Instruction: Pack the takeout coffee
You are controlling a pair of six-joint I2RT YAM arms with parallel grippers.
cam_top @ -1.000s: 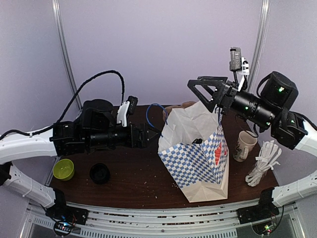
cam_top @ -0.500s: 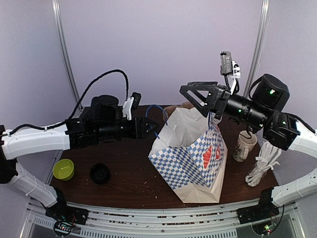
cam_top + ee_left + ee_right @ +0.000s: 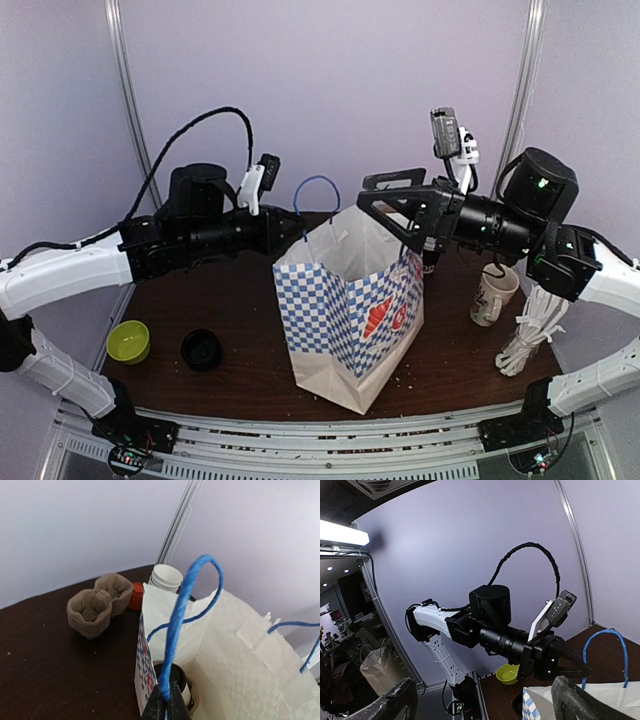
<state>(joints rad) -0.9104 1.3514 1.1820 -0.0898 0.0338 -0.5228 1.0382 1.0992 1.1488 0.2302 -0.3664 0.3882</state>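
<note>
While left end effector pinches blue handle, right end effector spread apart

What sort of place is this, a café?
Probably a robotics lab booth staged as a coffee counter: robot arms bolted to a table, bare purple walls, a takeout bag and mug.

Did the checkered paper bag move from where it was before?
Yes. The paper bag has shifted left, away from the cream mug, which stayed put. The left claw now pinches its blue handle.
</note>
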